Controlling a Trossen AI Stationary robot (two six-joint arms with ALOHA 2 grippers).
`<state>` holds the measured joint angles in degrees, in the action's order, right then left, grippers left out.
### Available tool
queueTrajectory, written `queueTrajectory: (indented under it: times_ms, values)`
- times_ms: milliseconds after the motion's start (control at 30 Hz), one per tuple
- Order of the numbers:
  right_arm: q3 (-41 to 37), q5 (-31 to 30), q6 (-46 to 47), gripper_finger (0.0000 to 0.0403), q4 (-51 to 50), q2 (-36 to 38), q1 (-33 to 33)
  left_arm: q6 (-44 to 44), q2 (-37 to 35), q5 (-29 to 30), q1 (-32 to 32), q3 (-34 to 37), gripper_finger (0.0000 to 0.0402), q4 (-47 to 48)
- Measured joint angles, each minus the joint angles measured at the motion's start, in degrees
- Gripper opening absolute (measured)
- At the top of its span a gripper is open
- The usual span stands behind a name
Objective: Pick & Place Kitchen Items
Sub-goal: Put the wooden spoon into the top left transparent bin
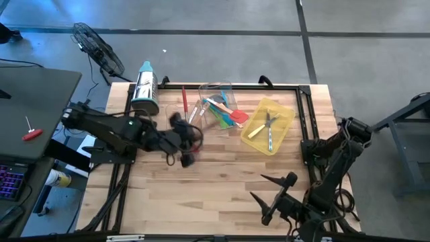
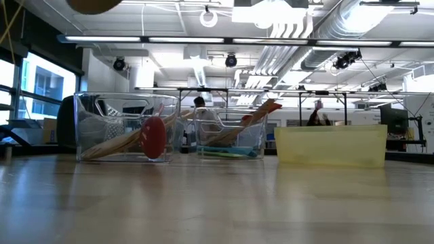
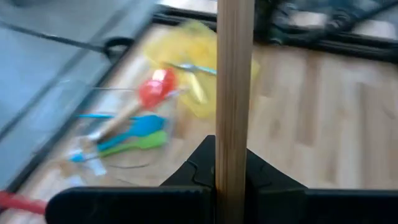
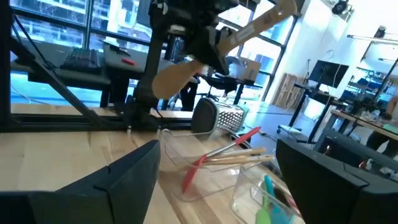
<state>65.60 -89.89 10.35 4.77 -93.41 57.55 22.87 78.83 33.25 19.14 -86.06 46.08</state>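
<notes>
My left gripper point(image 1: 183, 142) hovers above the table's left middle, shut on a wooden spoon point(image 4: 219, 42). The spoon's bowl point(image 4: 174, 78) hangs lower than its handle and also shows at the top of the low view point(image 2: 95, 5). Two clear trays stand at the back. One point(image 1: 190, 107) holds a red spatula and wooden utensils. The other point(image 1: 216, 101) holds teal, green and red spatulas point(image 3: 134, 127). A yellow tray point(image 1: 282, 111) holds metal cutlery point(image 1: 269, 128). My right gripper point(image 1: 261, 189) waits open near the front right, with nothing between its fingers. My left gripper pinches the wooden spoon's handle point(image 3: 235, 149) between its two fingers, closer to the bowl than to the free end. The fingers come from the table's left, slanting down, and lie across the handle. The spoon is lifted clear of the table and tilted, bowl end lower.
A steel box grater with a teal top point(image 1: 144, 87) lies at the back left, beside the clear trays. A black frame point(image 1: 306, 114) runs along the table's right side. Bare wood point(image 1: 222, 175) stretches across the front half of the table.
</notes>
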Motion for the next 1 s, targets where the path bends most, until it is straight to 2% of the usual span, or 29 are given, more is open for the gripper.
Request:
queueTrajectory:
  times_ms: [100, 200, 433, 567, 700, 867, 1000]
  values:
    - [-0.04, 0.15, 3.11, 0.0313, -2.72, 0.0, -0.2, 1.2, -1.91, 5.26, -0.07, -0.06, 0.0013, 1.79]
    - [-0.02, 0.92, 6.7, 0.0312, -5.01, 0.0, -0.16, 0.68, -2.95, 7.35, -0.26, -0.14, 0.0013, 2.39]
    - [-0.02, 4.31, 12.97, 0.0312, -9.06, 0.0, -0.16, 0.9, -6.29, 8.53, -3.51, 2.49, 0.0013, 6.19]
    - [-0.02, 5.98, 16.36, 0.0312, -11.31, 0.0, -0.33, 0.94, -10.16, 7.76, -7.49, 8.63, 0.0013, 3.45]
    - [-0.02, 6.7, 17.21, 0.0312, -12.04, 0.0, -0.7, -3.55, -15.19, 1.62, -11.66, 17.75, 0.0013, -9.99]
    - [0.02, 8.05, 19.09, 0.0312, -13.75, 0.0, -1.53, -8.79, -21.46, -12.43, -17.4, 30.19, 0.0013, -29.11]
    - [0.02, 9.85, 21.93, 0.0312, -16.64, 0.02, -2.44, -7.66, -24.48, -21.96, -23.54, 39.12, 0.0013, -39.01]
